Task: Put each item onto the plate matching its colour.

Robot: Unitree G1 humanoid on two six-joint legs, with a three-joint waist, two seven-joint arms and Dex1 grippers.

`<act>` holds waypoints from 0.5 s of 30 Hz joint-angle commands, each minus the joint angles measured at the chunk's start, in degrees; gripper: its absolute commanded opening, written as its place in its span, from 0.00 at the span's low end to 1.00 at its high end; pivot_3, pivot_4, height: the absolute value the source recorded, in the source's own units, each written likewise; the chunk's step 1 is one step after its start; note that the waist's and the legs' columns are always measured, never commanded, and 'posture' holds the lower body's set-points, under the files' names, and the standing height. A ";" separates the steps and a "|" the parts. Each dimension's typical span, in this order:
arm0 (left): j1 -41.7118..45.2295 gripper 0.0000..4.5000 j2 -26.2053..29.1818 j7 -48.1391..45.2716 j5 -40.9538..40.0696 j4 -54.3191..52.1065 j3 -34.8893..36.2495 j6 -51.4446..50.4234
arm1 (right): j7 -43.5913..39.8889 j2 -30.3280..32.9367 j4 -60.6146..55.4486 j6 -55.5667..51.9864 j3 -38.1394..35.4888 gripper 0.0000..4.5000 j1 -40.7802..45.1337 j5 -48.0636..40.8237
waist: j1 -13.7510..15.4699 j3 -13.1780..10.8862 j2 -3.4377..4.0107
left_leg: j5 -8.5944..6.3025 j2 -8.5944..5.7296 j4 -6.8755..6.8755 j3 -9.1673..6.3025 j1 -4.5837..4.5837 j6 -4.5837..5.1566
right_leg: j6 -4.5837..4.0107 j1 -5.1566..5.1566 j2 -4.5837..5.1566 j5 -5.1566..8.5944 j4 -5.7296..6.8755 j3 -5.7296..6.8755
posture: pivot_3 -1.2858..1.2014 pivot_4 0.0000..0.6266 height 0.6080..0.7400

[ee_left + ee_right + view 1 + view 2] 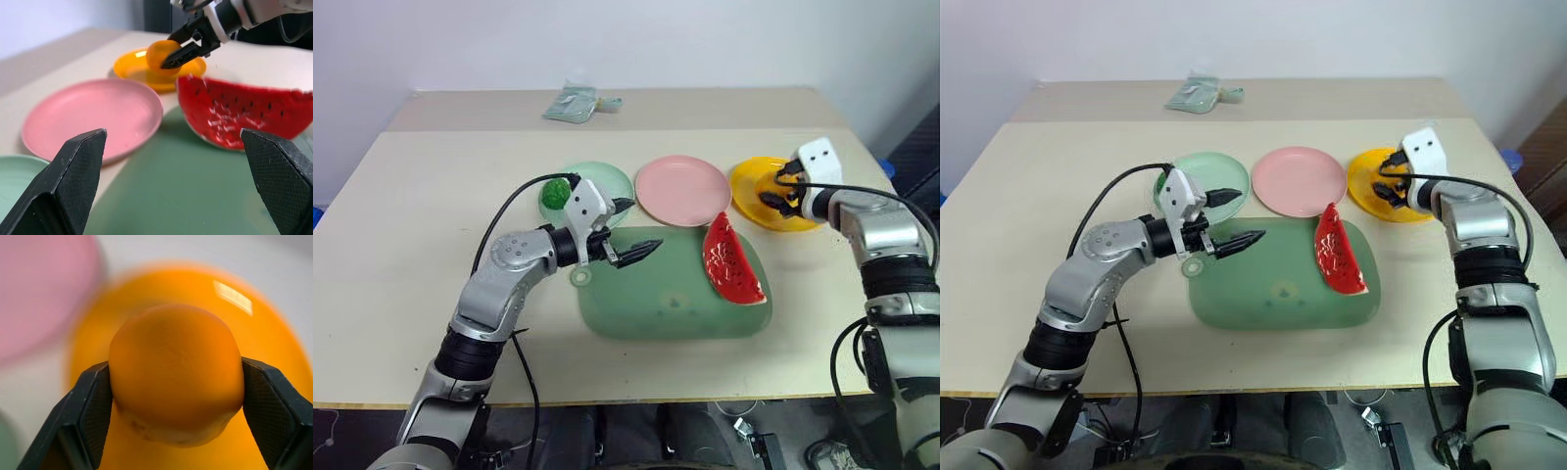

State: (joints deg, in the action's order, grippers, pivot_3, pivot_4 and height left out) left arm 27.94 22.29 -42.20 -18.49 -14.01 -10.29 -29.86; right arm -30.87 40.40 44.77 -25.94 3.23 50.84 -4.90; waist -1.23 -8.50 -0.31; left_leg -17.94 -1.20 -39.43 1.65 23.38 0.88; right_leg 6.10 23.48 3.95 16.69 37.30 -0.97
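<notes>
Pale wood makes up the bench, and the largest thing on it is the translucent green board, lying near the front edge at the middle; it is only a staging surface, not one of the targets. Behind it, toward the far edge, three plates stand in a row so each colour can take its match: the mint green plate toward the left, the pink plate in the middle, the yellow plate toward the right edge.

The watermelon wedge lies on the board's right end, its tip just short of the pink plate, which remains bare; I judge this the piece still to be sorted. The bumpy green ball already sits on the mint plate's left part, so that pairing looks done.

The right claw is clenched on the orange fruit, a finger on either side, directly over the yellow plate, apparently poised to set it down there. The left claw hangs released and empty over the board's left end, aimed toward the wedge, probably ready for it.

A small cloth bundle rests near the far edge, out of play.
</notes>
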 commanded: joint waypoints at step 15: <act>-2.40 1.00 2.68 2.22 1.54 -1.80 2.07 1.25 | -11.20 8.81 -46.66 -22.27 -13.40 0.99 -10.84 -13.53 | 0.68 0.00 0.04 | 0.00 0.05 0.01 -0.15 0.04 -0.03 | 0.00 -0.03 0.04 0.00 -0.02 0.06 | 0.52 0.24 1.00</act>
State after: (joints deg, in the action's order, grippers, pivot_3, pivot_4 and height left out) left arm 25.38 24.73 -39.64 -16.81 -14.50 -9.72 -30.24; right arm -41.41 48.31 5.54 -42.28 -7.33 40.12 -14.51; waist -0.55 -8.49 -0.27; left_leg -17.93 -1.15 -39.42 1.50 23.40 0.85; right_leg 6.10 23.44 4.01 16.69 37.28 -0.92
